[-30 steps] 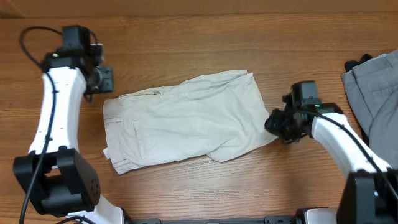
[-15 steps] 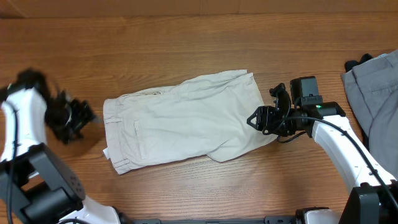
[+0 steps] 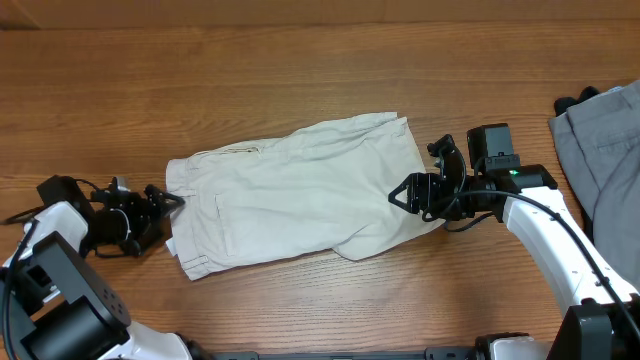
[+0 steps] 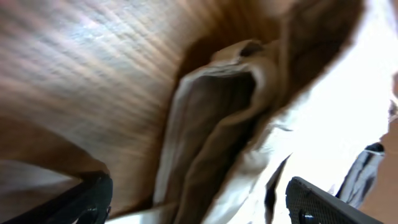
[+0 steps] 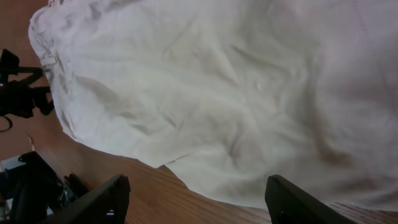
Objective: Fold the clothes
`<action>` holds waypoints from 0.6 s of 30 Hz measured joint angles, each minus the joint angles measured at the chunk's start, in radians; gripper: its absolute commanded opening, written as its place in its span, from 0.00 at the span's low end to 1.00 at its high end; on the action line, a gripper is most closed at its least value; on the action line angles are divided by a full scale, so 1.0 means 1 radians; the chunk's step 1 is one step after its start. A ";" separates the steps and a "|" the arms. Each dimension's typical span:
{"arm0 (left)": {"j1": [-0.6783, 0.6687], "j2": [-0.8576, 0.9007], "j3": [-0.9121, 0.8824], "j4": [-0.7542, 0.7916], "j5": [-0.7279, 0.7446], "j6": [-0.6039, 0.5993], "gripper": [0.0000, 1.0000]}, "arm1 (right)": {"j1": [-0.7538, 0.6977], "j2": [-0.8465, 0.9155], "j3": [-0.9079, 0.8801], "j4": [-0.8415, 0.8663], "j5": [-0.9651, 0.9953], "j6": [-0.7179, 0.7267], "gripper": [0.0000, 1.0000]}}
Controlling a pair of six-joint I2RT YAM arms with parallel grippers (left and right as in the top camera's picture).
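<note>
The cream shorts [image 3: 300,190] lie flat and wrinkled in the middle of the wooden table, waistband to the left, leg hems to the right. My left gripper [image 3: 165,203] is low at the waistband's left edge, jaws open, with the folded waistband [image 4: 217,124] between the fingers [image 4: 323,202]. My right gripper [image 3: 415,190] hovers open over the right leg hem; the shorts fill the right wrist view [image 5: 211,93], and its fingers [image 5: 99,202] are spread wide above the cloth's lower edge.
A grey garment [image 3: 605,140] lies at the table's right edge with a bit of black cloth [image 3: 570,100] beside it. Bare wood [image 3: 300,70] surrounds the shorts on all sides.
My left arm swung from the far left corner down to the waistband's left edge. My right gripper opened and moved left over the leg hem.
</note>
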 measured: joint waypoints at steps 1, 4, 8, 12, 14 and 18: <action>-0.001 -0.003 -0.012 0.013 0.011 0.004 0.89 | 0.000 0.000 0.000 0.001 0.000 0.000 0.74; -0.019 -0.014 -0.048 0.048 0.043 0.018 0.85 | 0.000 0.000 0.000 0.007 -0.003 -0.002 0.74; -0.077 -0.035 -0.101 0.100 0.067 0.016 0.84 | 0.000 0.000 0.000 0.016 -0.003 -0.001 0.75; -0.128 -0.051 -0.129 0.132 0.055 -0.014 0.74 | 0.000 0.000 0.000 0.017 -0.005 -0.001 0.74; -0.139 -0.051 -0.135 0.141 0.048 -0.027 0.70 | 0.000 0.000 0.000 0.017 -0.006 -0.001 0.74; -0.143 -0.051 -0.137 0.138 0.040 -0.036 0.80 | 0.000 0.000 0.000 0.016 -0.006 -0.001 0.74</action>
